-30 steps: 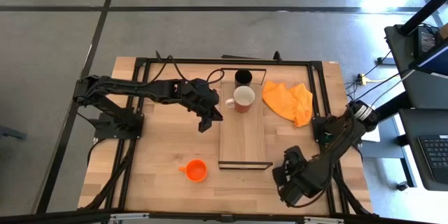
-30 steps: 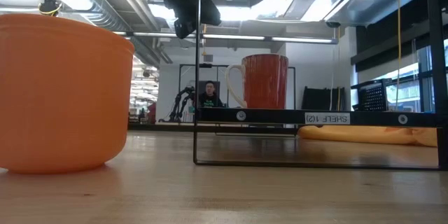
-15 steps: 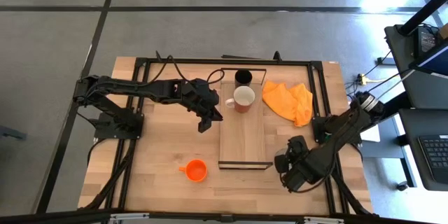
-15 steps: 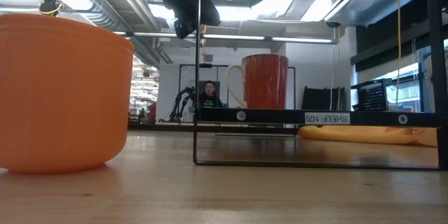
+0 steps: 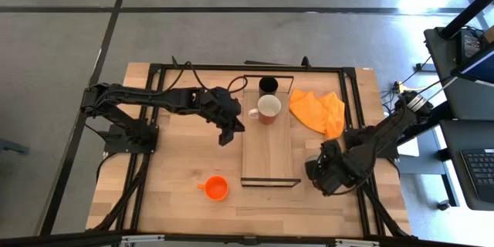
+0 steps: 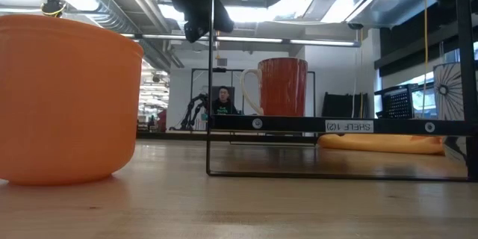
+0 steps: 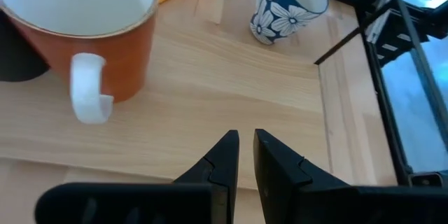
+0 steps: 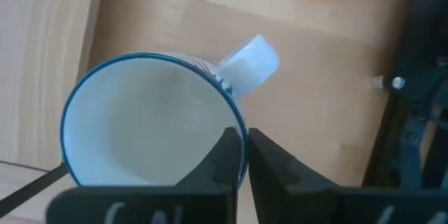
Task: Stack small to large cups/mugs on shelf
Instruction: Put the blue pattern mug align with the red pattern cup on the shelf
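Two matte black jointed robot arms are seen, with black cables looped near the wrists. Each black two-finger gripper (image 7: 243, 155) is tapered and wedge-shaped.

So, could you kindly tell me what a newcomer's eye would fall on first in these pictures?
Probably the right tool, shut on the rim of a white mug with blue flowers just off the right side of the shelf. Next, the orange cup alone on the table near the front, and the black tumbler and orange-sided mug at the shelf's far end. The left tool hovers beside that mug.
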Robot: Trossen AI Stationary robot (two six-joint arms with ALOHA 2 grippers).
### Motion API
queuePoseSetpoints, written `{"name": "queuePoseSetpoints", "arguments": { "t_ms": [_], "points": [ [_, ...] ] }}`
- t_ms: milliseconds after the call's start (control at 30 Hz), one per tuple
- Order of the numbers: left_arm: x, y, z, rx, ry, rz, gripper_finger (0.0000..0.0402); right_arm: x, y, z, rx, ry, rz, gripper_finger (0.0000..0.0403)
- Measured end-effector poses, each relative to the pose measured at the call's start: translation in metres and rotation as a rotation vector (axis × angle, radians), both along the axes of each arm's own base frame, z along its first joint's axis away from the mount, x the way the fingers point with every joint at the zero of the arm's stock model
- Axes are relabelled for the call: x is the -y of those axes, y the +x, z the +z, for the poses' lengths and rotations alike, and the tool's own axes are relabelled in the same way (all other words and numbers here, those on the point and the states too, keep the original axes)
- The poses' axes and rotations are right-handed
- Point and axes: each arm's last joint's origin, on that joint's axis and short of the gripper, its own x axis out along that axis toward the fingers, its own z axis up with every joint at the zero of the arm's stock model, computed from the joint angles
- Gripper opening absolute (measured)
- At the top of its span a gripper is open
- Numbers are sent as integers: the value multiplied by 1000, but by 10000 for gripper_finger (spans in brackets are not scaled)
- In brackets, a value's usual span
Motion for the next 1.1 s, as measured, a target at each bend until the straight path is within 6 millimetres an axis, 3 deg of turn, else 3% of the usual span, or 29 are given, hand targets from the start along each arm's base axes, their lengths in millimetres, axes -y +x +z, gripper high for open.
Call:
{"name": "queuePoseSetpoints", "arguments": {
  "t_ms": [867,1100],
  "points": [
    [-9,-1,0,-1,25,56,39,39,29,0,-48,5,167,24],
    [-9,-1,0,-1,24,55,39,51,29,1,-83,-42,130,58]
  ]
}}
